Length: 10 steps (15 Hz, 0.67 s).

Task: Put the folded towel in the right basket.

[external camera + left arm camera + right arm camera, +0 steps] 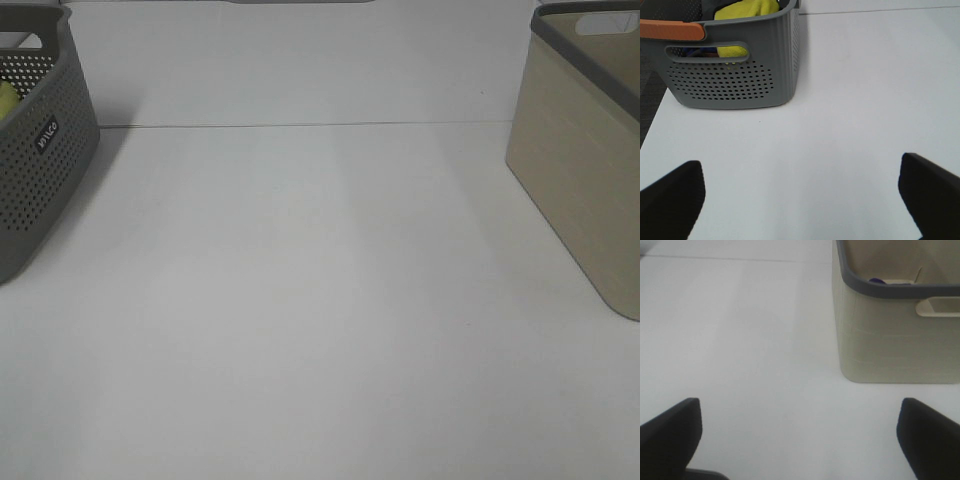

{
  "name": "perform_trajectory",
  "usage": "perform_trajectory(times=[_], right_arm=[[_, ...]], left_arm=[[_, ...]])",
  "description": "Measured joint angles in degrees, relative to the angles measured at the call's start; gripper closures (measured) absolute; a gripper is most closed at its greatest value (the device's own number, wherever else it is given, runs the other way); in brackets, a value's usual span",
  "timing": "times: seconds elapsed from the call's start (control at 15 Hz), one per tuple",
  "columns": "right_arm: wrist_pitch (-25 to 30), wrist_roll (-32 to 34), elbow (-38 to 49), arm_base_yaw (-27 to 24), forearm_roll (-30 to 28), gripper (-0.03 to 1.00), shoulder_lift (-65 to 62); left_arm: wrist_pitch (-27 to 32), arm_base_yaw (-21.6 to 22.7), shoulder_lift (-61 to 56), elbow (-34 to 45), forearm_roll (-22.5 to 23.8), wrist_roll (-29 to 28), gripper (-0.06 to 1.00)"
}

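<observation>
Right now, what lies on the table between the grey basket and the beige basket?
Nothing: in the exterior high view, only bare white table separates the grey basket from the beige basket.

Lighting is bright, even and diffuse, washing the white bench (320, 300) pale with faint vertical bands, soft shadows beside the gray basket (40, 160) and beige basket (585, 190), and both wrist views slightly soft, their near dark edges blurred.

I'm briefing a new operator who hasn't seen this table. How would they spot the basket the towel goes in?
On the white table stand two baskets, one at each side. The target is the beige basket at the right edge. Its smooth solid walls and dark grey rim set it apart from the perforated grey basket at the left.
</observation>
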Motion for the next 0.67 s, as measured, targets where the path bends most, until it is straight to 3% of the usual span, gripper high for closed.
perform_trajectory(times=[0.53, 0.67], right_arm=[[0.86, 0.06, 0.97, 0.0, -0.86, 0.0, -0.92], [0.86, 0.06, 0.97, -2.01, -0.69, 0.0, -0.92]], left_arm=[[0.0, 0.0, 0.0, 0.0, 0.0, 0.0, -0.05], [0.0, 0.0, 0.0, 0.0, 0.0, 0.0, -0.05]])
